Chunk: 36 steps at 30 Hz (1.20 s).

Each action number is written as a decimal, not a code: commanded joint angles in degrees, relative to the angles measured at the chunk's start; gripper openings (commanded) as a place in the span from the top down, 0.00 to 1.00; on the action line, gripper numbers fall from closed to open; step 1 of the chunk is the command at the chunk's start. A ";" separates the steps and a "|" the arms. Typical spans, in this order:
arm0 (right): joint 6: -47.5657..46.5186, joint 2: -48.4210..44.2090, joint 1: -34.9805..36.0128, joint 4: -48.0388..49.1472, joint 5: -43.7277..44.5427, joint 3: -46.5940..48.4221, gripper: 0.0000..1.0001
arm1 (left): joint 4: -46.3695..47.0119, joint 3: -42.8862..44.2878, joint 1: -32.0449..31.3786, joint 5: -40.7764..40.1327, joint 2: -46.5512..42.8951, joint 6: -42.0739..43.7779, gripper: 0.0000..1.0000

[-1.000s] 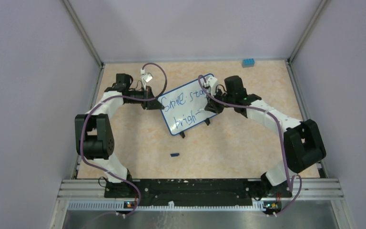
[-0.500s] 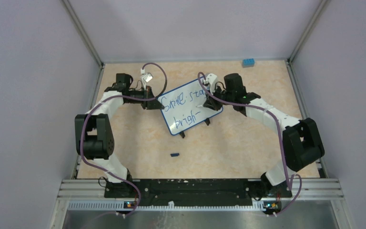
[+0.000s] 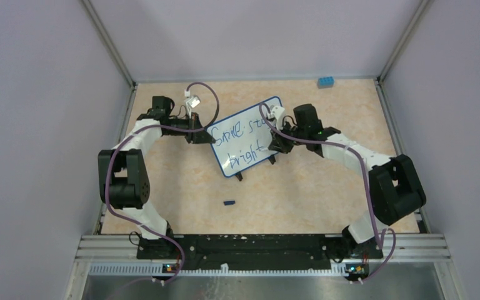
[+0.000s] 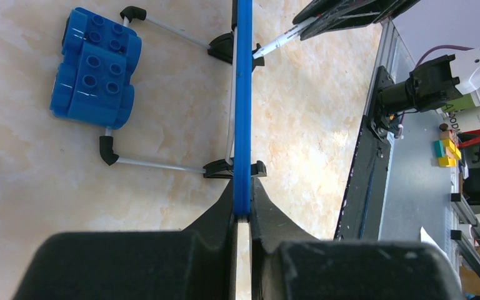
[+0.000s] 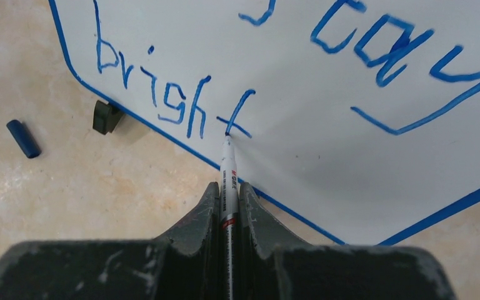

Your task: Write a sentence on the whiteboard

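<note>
The whiteboard stands tilted mid-table on black feet, edge-on in the left wrist view. The sentence reads "Smile stay" over "bright" in blue; "bright" shows in the right wrist view. My left gripper is shut on the board's blue frame at its left edge. My right gripper is shut on a white marker, its tip touching the board at the foot of the final "t".
A dark blue marker cap lies on the table in front of the board, also in the right wrist view. A blue toy brick sits at the back edge; a blue brick lies behind the board.
My right gripper moved down a little at the end of "bright". The final letter's dash became a finished "t". The left arm has not moved.
</note>
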 commanded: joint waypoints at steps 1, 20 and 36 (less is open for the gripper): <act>-0.92 -2.44 -0.28 1.79 1.52 -1.95 1.00 | -0.68 0.90 -0.55 -1.13 0.02 2.57 1.00; -3.68 -3.30 -0.64 -1.59 4.85 1.02 1.00 | -0.58 1.25 -0.55 -1.27 -0.04 2.25 1.00; -3.68 -5.68 -0.85 -3.41 5.02 2.43 1.00 | -0.80 1.44 -0.62 -0.98 -0.30 2.28 1.00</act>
